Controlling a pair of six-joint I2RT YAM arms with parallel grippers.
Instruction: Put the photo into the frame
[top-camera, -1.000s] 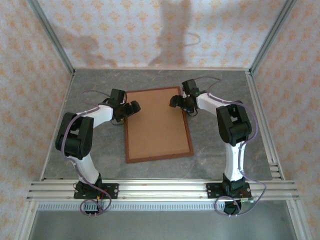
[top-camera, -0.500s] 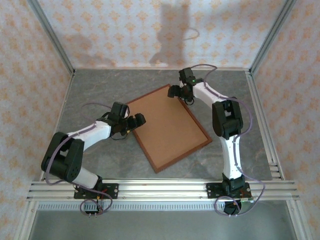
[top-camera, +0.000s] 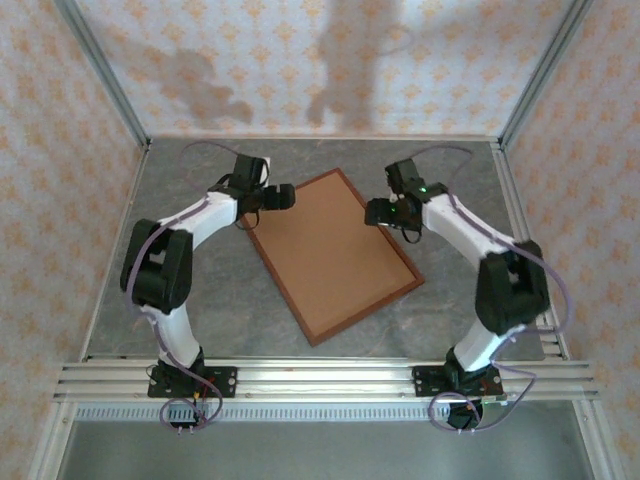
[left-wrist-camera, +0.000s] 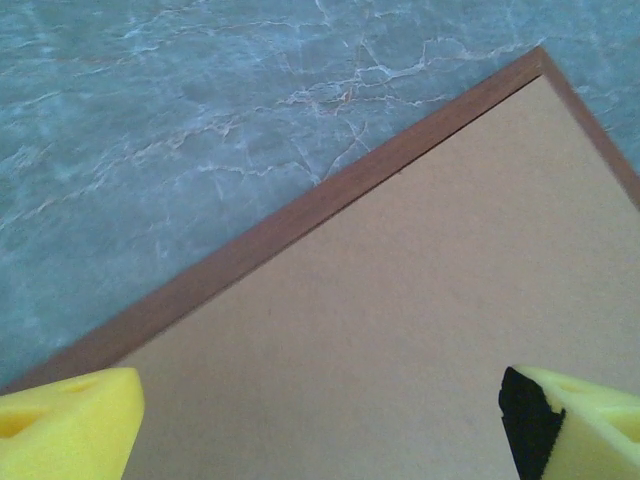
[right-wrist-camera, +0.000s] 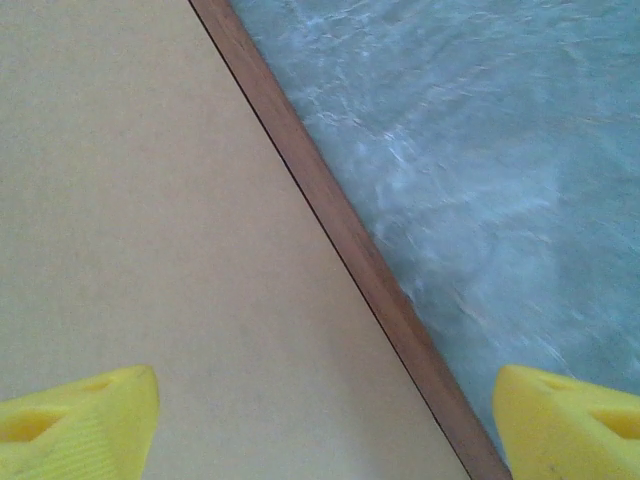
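A second earlier the frame (top-camera: 367, 311) had lain square to the table (top-camera: 220, 310). Now it sat turned at a slant in the middle, its plain brown board (top-camera: 335, 255) facing up. To me that looked like shifting it for a better reach, not a finished job. The left claw (top-camera: 274, 197) had moved to the frame's far left edge, jaws wide, holding nothing. The right claw (top-camera: 386, 212) hovered over the right edge, equally wide and empty.
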